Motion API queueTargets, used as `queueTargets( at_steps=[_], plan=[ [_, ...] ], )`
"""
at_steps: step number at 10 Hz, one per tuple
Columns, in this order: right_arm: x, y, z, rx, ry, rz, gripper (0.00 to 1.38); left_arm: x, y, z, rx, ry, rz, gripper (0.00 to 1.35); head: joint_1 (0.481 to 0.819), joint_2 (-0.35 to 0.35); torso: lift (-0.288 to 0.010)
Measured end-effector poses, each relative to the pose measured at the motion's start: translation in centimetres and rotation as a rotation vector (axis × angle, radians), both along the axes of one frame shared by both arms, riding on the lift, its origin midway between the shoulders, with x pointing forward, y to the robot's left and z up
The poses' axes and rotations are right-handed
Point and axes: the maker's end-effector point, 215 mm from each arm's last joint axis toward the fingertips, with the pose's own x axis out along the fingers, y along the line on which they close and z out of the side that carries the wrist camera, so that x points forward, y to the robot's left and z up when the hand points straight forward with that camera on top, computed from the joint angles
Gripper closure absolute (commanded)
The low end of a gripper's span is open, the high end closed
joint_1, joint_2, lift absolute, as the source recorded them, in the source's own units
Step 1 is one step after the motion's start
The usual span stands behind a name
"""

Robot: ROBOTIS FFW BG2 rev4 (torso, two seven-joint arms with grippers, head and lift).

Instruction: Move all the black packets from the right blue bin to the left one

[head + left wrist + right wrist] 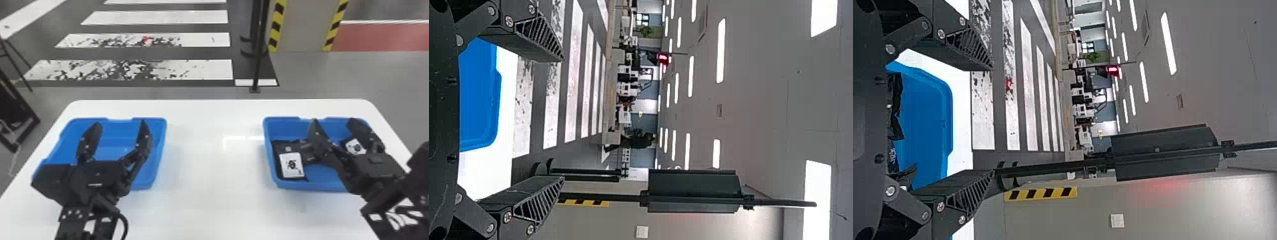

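Note:
My left gripper [118, 123] is parked open above the left blue bin [161, 140]; in the left wrist view the same gripper [563, 119] has nothing between its fingers. Over the right blue bin [271, 169], my right gripper [333, 121] stands open, partly covering the contents. A black packet with a white label [292, 165] lies at that bin's left side, with more black material behind it. Another black packet [355, 146] with a white label shows between the right fingers, lower down in the bin. In the right wrist view, the right gripper [993, 120] holds nothing.
Both bins stand on a white table [210, 172], with a wide gap between them. A black pole [259, 57] rises from the floor beyond the table's far edge. A dark stand [16, 127] is beside the table at the left.

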Motion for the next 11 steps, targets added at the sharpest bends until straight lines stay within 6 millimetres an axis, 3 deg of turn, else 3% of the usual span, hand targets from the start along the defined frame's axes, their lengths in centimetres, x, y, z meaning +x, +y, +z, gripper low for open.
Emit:
queueTargets(
  at_steps=[7,9,11],
  plan=[
    [0.0,0.1,-0.4,0.005,0.015,0.003,0.34,0.1,0.0,0.3,-0.005,-0.007,0.000,0.22,0.695,0.037,-0.168],
    [0.0,0.6,-1.2,0.001,0.059,0.020,0.34,0.1,0.0,0.4,-0.006,-0.009,-0.002,0.22,0.695,0.042,-0.168],
    [-0.2,2.1,-3.3,-0.019,0.168,0.083,0.33,0.2,-0.1,0.4,-0.005,-0.010,-0.003,0.22,0.695,0.061,-0.168]
  ],
)
